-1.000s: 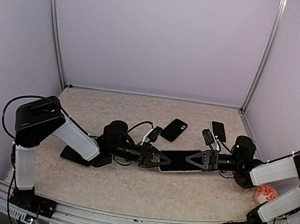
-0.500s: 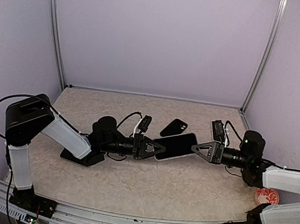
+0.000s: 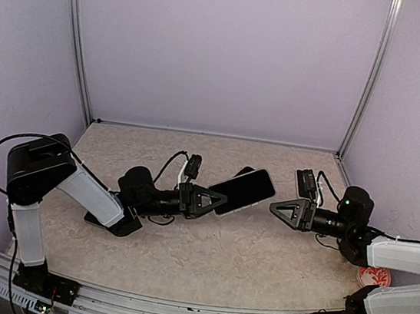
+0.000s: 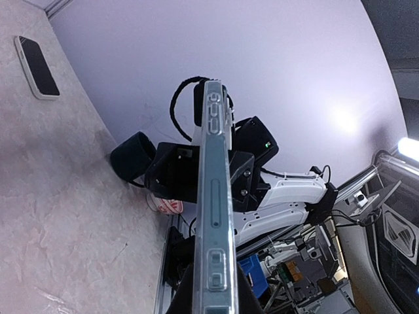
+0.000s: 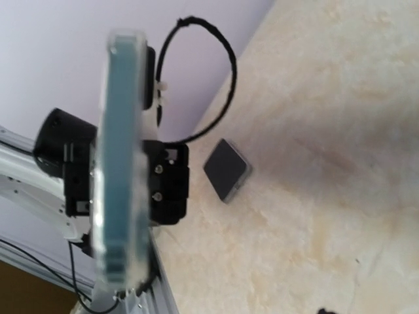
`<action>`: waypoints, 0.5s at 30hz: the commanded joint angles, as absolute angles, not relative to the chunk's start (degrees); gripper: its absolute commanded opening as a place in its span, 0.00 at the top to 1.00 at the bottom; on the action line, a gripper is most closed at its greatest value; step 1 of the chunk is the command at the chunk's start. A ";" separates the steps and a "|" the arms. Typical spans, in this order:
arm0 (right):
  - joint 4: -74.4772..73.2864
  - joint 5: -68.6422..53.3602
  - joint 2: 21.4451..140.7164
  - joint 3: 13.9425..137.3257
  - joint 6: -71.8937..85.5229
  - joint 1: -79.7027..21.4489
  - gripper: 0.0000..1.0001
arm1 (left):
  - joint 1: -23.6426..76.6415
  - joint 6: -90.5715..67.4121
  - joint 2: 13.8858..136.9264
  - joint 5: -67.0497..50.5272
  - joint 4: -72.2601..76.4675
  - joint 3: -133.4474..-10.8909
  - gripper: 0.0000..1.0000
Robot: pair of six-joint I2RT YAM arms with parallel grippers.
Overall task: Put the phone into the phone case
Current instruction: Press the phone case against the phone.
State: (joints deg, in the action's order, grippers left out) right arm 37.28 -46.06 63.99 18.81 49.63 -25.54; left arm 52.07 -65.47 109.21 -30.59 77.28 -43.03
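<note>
Pale grey translucent phone case point(image 4: 215, 196): we count one, edge-on in both wrist views. It wraps one black slab phone point(image 3: 242, 192), tilted above the beige speckled table point(image 3: 204, 258). Three more black phones lie flat: back-right phone point(image 3: 306, 183), phone under the left arm point(image 3: 102, 220), and half-hidden phone point(image 3: 246, 169) behind the lifted one. Left gripper point(image 3: 218, 200) is clenched on the cased phone's end. Right gripper point(image 3: 274, 208) is near but apart from it; it is partly open.

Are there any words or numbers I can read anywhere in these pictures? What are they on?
None can be read.
The phone in the left hand: dark screen, no writing.
The other phone lying on the table: dark screen too.
The red-and-white round thing: a pattern, too small to read.
</note>
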 commanded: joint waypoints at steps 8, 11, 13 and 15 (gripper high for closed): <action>42.72 -40.68 65.28 21.84 50.51 -30.02 0.32 | 54.88 -68.01 112.02 -25.21 93.44 -44.85 1.00; 42.73 -39.65 66.90 23.12 50.08 -31.51 0.33 | 55.41 -68.11 113.29 -23.74 94.29 -45.06 1.00; 42.53 -38.83 67.70 24.07 49.49 -32.42 0.33 | 55.63 -68.12 113.79 -23.33 94.31 -45.30 1.00; 41.98 -38.32 68.38 25.00 48.89 -33.13 0.34 | 55.88 -68.01 114.05 -22.77 93.91 -45.37 1.00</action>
State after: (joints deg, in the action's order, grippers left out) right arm 40.56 -40.62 67.29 21.89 50.33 -31.33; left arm 55.02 -68.05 113.25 -24.71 88.97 -43.53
